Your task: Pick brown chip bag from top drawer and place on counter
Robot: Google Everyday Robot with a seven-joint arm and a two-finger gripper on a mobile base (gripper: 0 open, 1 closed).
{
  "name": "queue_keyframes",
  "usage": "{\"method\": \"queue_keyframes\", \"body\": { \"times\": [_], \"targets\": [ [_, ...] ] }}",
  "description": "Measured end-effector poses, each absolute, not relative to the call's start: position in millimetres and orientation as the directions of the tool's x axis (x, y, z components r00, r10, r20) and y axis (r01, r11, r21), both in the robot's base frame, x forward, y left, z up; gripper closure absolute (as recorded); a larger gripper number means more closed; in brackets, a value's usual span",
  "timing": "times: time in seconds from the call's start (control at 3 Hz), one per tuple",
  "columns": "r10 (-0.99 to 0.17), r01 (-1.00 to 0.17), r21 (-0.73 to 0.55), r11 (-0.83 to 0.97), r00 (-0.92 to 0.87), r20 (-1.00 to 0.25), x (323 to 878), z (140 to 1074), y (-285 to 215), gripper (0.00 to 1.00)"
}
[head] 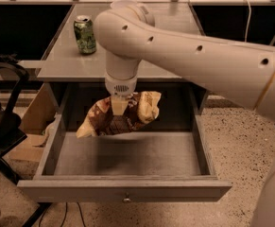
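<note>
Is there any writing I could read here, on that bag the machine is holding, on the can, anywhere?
brown chip bag, held by the gripper above the top drawer: pale print, too blurred to read.
green can on the counter: markings too blurred to read.
No other text shows.

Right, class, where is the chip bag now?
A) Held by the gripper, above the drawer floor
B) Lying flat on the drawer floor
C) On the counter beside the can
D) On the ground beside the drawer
A: the gripper is clamped on the chip bag, which hangs clear of the floor of the open drawer.
</note>
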State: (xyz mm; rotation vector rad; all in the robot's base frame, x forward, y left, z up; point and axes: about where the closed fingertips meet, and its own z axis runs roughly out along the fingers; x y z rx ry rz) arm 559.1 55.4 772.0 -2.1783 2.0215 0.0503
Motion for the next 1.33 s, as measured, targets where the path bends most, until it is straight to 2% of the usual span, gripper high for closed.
{"method": "queue_keyframes", "body": {
  "times": [0.67, 1.0, 1.33],
  "targets": [
    [-0.992, -0.990, -0.116, -0.074, 0.085, -0.090, 596, 881, 18, 1.00],
    [-0.996, -0.985, -0.169, -0.027, 0.041, -0.085, 630, 926, 4, 1.00],
    [-0.989, -0.961, -0.263, 0.090, -0.055, -0.134, 662, 977, -19, 1.00]
  ]
}}
